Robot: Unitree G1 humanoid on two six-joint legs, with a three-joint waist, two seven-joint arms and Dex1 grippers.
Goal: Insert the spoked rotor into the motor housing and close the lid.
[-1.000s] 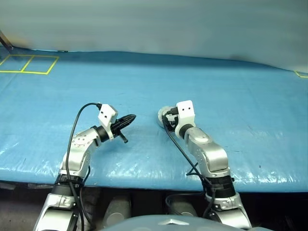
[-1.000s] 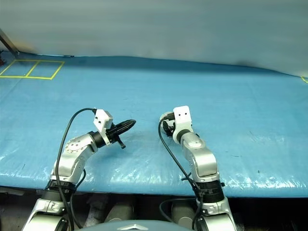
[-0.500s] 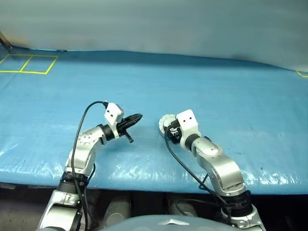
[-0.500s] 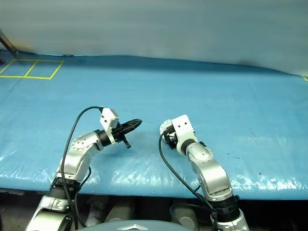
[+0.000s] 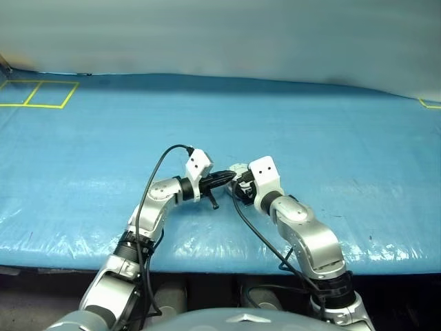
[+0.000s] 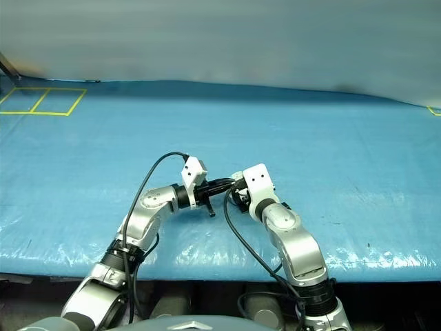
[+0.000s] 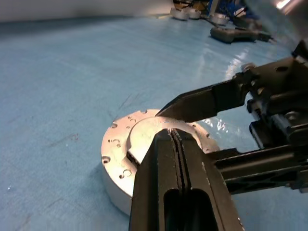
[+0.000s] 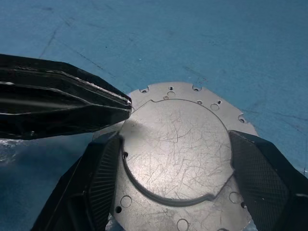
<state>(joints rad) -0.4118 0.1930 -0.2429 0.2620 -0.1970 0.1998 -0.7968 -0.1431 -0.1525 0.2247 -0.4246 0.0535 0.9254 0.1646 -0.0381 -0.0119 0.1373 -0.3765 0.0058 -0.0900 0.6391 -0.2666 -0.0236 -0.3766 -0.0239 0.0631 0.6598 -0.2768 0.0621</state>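
Note:
The motor housing (image 7: 114,179) is a round silver cup on the blue table, with its lid (image 8: 178,144) lying flat over it, plain scratched silver face up. The spoked rotor is hidden. My right gripper (image 8: 174,138) straddles the housing, one black finger (image 8: 103,175) pressed to each side of its rim. My left gripper (image 5: 232,178) is shut, and its joined tips rest on the lid's edge (image 7: 144,137) from the left. The two grippers meet over the housing (image 5: 238,169) at the table's middle, close to the front.
A blue tarp (image 5: 310,124) covers the whole table; its front edge (image 5: 207,256) runs just below the arms. Yellow tape squares (image 5: 38,94) mark the far left corner. Tools lie far off on the tarp.
My shut left gripper has swung right across the tarp and now touches the lid. The right gripper has stayed around the housing.

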